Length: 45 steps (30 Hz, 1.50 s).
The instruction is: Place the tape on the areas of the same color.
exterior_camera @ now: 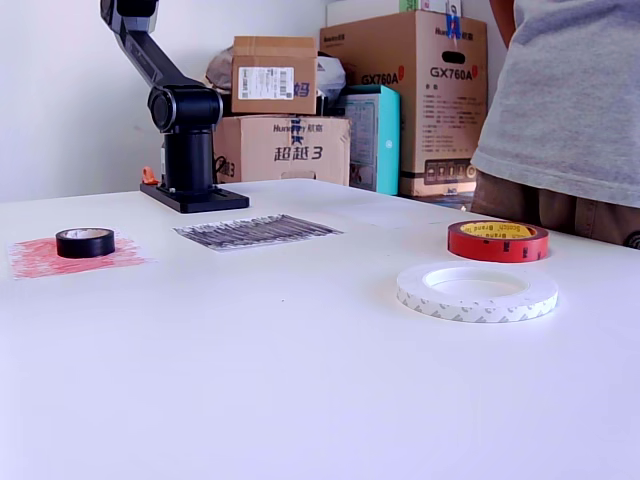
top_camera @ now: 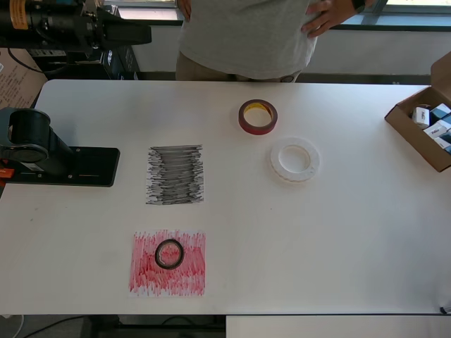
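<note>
A small black tape roll (top_camera: 169, 253) lies on the scribbled red patch (top_camera: 144, 271); it also shows at the exterior view's left (exterior_camera: 84, 241) on that patch (exterior_camera: 35, 258). The scribbled black patch (top_camera: 175, 174) (exterior_camera: 255, 230) is bare. A dark-red roll with a yellow core (top_camera: 257, 116) (exterior_camera: 497, 240) and a wide white roll (top_camera: 295, 159) (exterior_camera: 476, 291) lie on bare table. A faint white patch seems to show in the exterior view (exterior_camera: 400, 212). The arm's dark end (top_camera: 130, 34) hangs over the overhead view's top left corner; I cannot make out its jaws.
The arm's black base (top_camera: 60, 163) (exterior_camera: 190, 150) stands at the overhead view's left table edge. An open cardboard box (top_camera: 416, 134) with small items sits at the right edge. A person (top_camera: 246, 35) stands at the far edge. Cardboard boxes (exterior_camera: 400, 100) are stacked behind the table.
</note>
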{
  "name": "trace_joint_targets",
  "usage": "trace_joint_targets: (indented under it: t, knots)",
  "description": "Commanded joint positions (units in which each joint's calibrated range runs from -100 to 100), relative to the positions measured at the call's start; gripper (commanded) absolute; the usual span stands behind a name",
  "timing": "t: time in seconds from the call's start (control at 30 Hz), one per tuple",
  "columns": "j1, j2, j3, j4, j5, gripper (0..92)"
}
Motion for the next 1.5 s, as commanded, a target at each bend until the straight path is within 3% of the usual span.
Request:
trace_joint_targets:
  t: [0.0, 0.17, 0.4, 0.7, 0.9, 1.2, 1.47]
  knots:
    - [-0.38, 13.52, -6.61, 0.69, 0.34, 0.1]
    - [-1.16, 20.44, -12.16, 0.69, 1.33, 0.1]
    - [-2.59, 28.11, -18.61, 2.05, 13.12, 0.2]
    - [-1.8, 39.43, -34.87, 39.04, 26.87, 0.2]
    - [-2.03, 48.97, -43.05, 51.01, 37.76, 0.2]
    - [-1.95, 60.66, -48.32, 58.14, 46.52, 0.2]
    - [-1.8, 67.68, -52.5, 58.31, 47.99, 0.2]
